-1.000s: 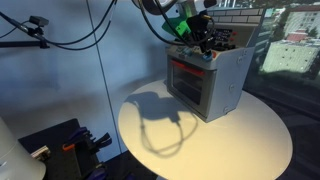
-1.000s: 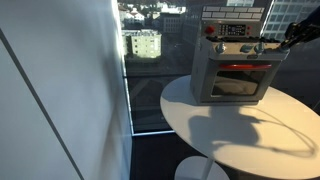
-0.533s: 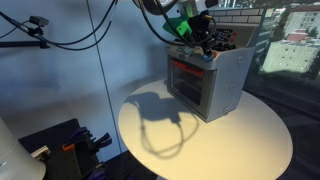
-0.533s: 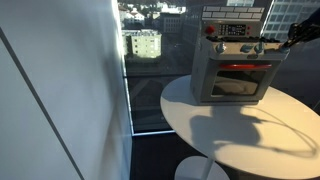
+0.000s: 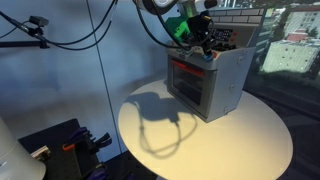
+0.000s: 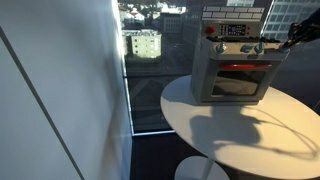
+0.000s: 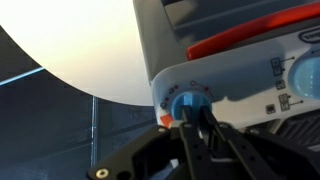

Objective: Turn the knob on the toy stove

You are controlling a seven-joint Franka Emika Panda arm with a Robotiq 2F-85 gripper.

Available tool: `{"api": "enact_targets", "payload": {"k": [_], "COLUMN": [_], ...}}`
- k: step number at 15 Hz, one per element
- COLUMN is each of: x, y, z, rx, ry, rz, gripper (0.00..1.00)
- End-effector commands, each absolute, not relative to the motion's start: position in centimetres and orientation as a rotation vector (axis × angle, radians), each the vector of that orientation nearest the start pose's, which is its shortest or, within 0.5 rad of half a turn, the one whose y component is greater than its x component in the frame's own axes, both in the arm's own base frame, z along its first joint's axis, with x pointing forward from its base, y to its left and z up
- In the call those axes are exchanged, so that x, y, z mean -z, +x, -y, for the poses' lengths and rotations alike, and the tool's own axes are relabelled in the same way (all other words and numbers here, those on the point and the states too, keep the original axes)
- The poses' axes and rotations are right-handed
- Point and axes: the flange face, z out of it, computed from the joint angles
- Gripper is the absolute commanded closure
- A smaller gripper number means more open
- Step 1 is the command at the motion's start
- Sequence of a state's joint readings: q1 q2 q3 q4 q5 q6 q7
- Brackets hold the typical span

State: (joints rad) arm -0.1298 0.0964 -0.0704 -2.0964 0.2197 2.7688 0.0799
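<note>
**A:** On the table [image 5: 235, 150], where is the stove [image 5: 210, 85]?

**B:** It stands upright on the round white top, off-centre and toward one edge. In an exterior view its red-handled door [image 6: 236, 82] faces the camera, with the back panel rising behind the burners.

**A:** And your gripper [image 7: 193, 112]?

**B:** It is at the stove's upper front corner, against the row of knobs. In both exterior views my arm comes in from above and covers part of that corner.

**A:** Is it wide or narrow?

**B:** Narrow. In the wrist view my two dark fingers [image 7: 190, 140] run close together and pinch the end knob [image 7: 184, 100]. That one is light blue, set in a white dial ring, and my tips are touching it.

**A:** What else is near it?

**B:** The red door handle lies just beside the knob panel. Another knob shows pale blue toward that picture's right edge, apart from my fingers. The tabletop glows bright behind the stove's corner.
</note>
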Motion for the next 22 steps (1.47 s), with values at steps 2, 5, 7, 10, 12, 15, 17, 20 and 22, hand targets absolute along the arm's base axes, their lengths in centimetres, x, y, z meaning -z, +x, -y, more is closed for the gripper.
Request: {"api": "enact_targets", "payload": {"k": [2,5,7,10,12,15,17,20,22], "x": [-45.3,-45.5,-45.4,-45.2,-45.2,-45.2,-45.0,-44.8,-44.7], "y": [59.3,59.1,58.9,58.6,58.5,58.3,58.2,58.0,57.9], "z": [13.2,13.4,13.5,13.6,13.6,13.5,13.5,13.4,13.3], "rx": [0.937,0.947,0.952,0.967,0.972,0.984,0.984,0.986,0.99], "ry": [-2.735,-2.675,-2.63,-2.548,-2.495,-2.423,-2.375,-2.294,-2.236], "rz": [-0.829,-0.937,-1.006,-1.115,-1.174,-1.243,-1.294,-1.366,-1.409], "gripper": [0.94,0.94,0.94,0.95,0.95,0.95,0.95,0.95,0.95]}}
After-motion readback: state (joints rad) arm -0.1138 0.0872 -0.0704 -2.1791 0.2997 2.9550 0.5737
